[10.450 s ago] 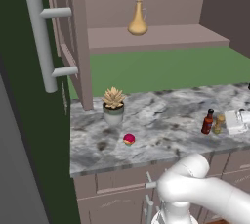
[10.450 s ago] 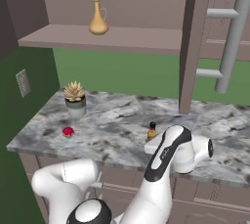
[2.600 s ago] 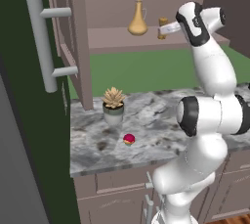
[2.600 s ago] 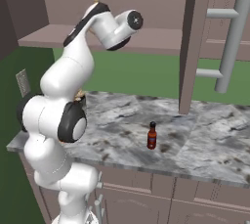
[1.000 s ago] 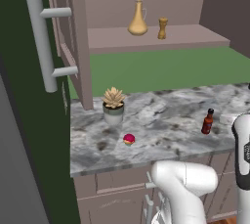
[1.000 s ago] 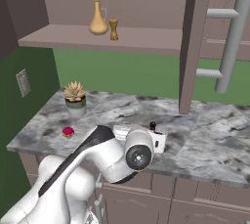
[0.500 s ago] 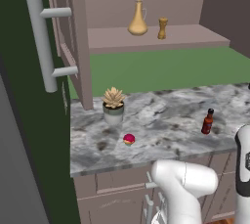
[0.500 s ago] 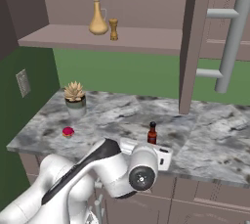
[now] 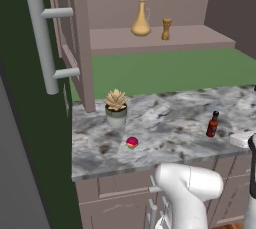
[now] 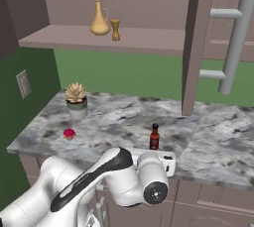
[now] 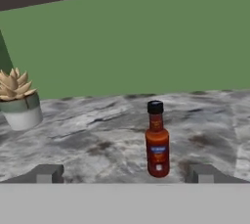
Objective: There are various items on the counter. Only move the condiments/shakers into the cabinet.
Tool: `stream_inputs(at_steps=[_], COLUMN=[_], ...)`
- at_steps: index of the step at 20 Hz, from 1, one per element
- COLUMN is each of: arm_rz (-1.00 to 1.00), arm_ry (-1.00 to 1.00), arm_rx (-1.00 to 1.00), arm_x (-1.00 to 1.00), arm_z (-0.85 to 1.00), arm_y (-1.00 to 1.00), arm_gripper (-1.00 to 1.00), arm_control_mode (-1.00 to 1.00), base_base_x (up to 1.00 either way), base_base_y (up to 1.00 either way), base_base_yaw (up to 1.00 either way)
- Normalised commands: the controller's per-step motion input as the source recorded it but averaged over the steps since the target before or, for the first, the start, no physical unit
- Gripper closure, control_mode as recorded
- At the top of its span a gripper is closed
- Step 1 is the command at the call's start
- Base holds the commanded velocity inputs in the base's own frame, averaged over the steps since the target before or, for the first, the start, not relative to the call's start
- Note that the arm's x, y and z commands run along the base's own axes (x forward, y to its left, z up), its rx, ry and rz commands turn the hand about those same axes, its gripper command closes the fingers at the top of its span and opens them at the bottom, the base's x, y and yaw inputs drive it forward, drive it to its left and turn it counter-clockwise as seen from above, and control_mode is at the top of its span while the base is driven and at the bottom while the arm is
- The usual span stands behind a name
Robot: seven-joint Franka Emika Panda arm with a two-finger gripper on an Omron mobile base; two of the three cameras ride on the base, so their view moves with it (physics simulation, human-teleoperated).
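The gripper, jaws wide and empty, has dropped from the cabinet shelf to the counter's front edge, facing the red sauce bottle. The tan flask bottle and wooden shaker now stand shelved, so one condiment remains.

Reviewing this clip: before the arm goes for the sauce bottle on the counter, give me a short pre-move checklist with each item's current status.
1. Gripper jaws open, nothing between them: ok.
2. Dark red sauce bottle with black cap upright on the grey-white marbled counter: ok.
3. Bottle centred between the fingertips: not ok, it sits toward the right tip in the hand view.
4. Potted succulent well away from the bottle: ok.
5. Cabinet shelf has free room beside the tan long-necked bottle and small wooden shaker: ok.
6. Distance from fingertips to bottle: cannot tell.
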Motion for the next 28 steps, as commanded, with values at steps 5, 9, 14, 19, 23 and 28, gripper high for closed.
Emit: stream_inputs(at_steps=[5,9,14,19,23,28], arm_rz=[0.14,0.02,0.0,0.0,0.0,0.01], arm_ry=[-0.04,0.0,0.0,0.0,0.0,0.0], arm_rx=[-0.01,-0.04,-0.02,0.0,0.0,0.0], arm_x=[0.09,0.23,0.33,0.22,0.19,0.15], arm_z=[0.0,0.0,0.0,-0.01,-0.14,-0.14], arm_y=[0.0,0.02,0.04,0.0,-0.03,-0.06], arm_gripper=[-1.0,-1.0,-1.0,-1.0,-1.0,-1.0], arm_control_mode=[-1.0,-1.0,-1.0,-1.0,-1.0,-1.0], base_base_x=[0.0,0.0,0.0,0.0,0.0,0.0], base_base_y=[0.0,0.0,0.0,0.0,0.0,0.0], base_base_yaw=[0.0,0.0,0.0,0.0,0.0,0.0])
